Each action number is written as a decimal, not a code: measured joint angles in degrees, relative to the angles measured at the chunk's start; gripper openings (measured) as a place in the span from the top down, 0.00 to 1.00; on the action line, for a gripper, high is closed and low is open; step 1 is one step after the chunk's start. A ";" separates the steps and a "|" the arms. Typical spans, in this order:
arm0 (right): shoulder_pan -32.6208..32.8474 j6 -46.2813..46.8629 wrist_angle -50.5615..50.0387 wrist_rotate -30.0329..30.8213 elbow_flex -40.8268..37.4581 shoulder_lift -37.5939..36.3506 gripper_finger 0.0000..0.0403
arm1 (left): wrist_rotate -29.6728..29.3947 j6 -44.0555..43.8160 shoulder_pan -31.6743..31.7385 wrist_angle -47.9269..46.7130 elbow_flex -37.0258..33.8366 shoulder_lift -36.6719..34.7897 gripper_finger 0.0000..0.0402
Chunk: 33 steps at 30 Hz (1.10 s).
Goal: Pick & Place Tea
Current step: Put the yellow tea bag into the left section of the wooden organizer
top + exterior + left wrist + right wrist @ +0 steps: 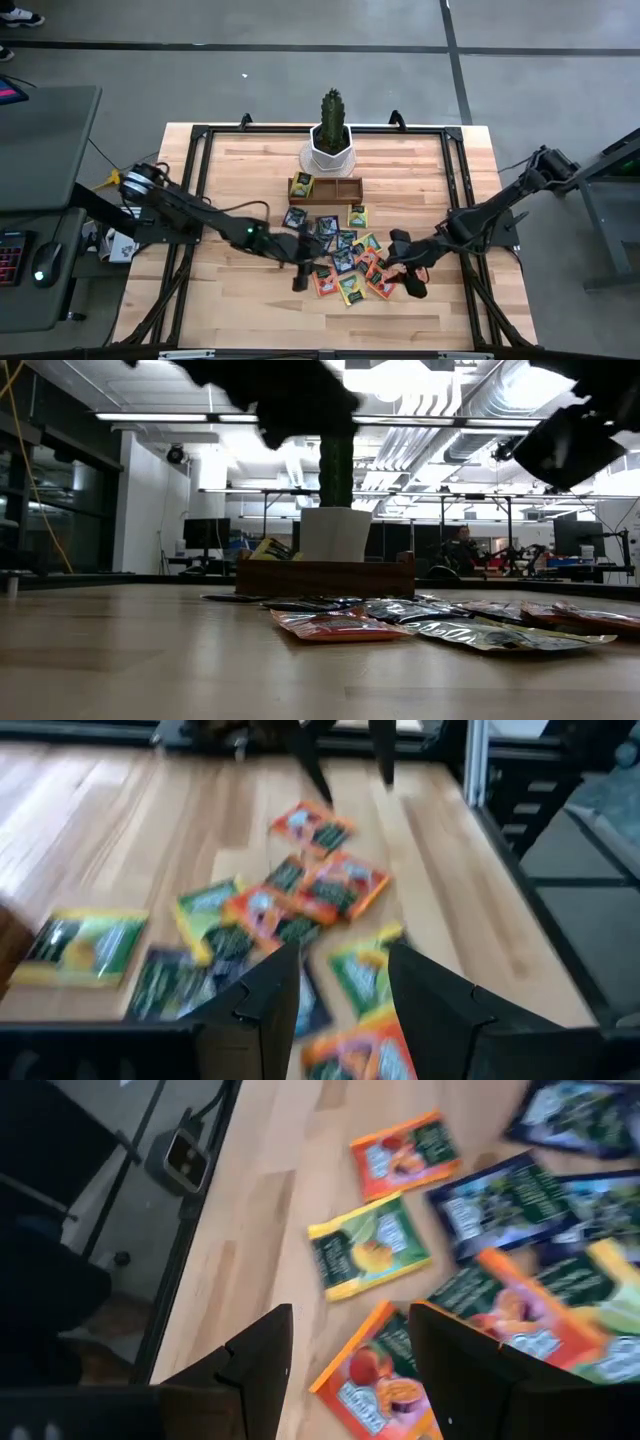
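Only the high and low views show a sachet in the tray; left gripper and right gripper hover spread, empty, above the tea.

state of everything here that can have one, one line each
left hand: open, empty, hovering over the scattered sachets
right hand: open, empty, above an orange-red sachet
tea sachets: most lie flat, loose and overlapping on the table
yellow-green sachet: in the tray's left compartment, leaning
wooden tray: middle and right compartments look empty
potted cactus: upright behind the tray
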 joint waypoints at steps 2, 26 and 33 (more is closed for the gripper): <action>1.18 0.22 0.79 0.02 -0.02 1.60 0.51 | 0.99 0.02 0.02 -1.88 2.36 2.28 0.62; 11.95 10.87 14.73 4.97 0.28 15.16 0.51 | 11.64 -6.23 0.07 -7.32 16.41 17.89 0.86; 12.49 11.47 15.31 6.52 0.28 15.16 0.51 | 11.60 -7.66 0.04 -7.43 16.43 17.89 0.99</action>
